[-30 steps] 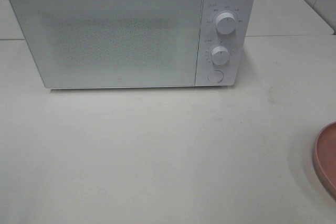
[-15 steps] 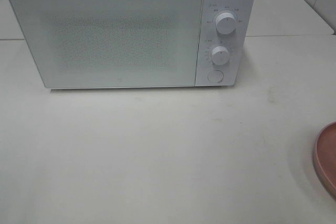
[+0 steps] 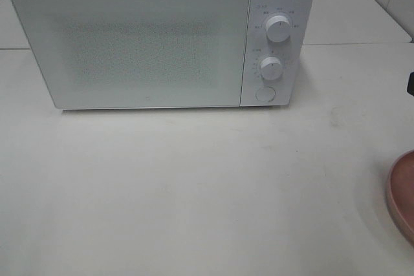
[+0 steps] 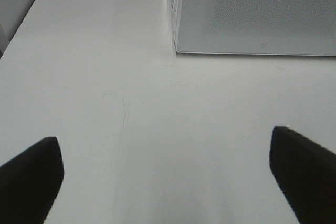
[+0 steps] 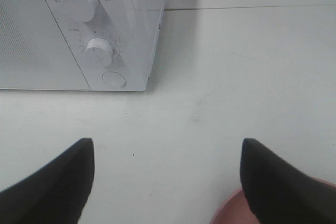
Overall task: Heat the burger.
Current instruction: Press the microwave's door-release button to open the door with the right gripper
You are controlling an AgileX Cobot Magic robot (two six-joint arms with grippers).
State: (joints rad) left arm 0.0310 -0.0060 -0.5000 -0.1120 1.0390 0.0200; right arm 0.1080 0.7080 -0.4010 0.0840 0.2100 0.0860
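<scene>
The burger is out of view in every frame. The white microwave stands at the back of the table with its door shut and two round knobs on its right panel. In the left wrist view my left gripper is open above bare tabletop, near the microwave's lower front corner, with nothing between its fingers. My right gripper is open too, empty, low over the table in front of the knobs. Only a dark sliver of the right arm shows in the high view.
A flat pink plate lies at the table's right edge, and its rim shows under my right gripper's finger. A round button sits below the knobs. A seam in the table runs behind the microwave.
A dark part of the right arm has come into the high view at the right edge. The microwave and the plate have not moved.
</scene>
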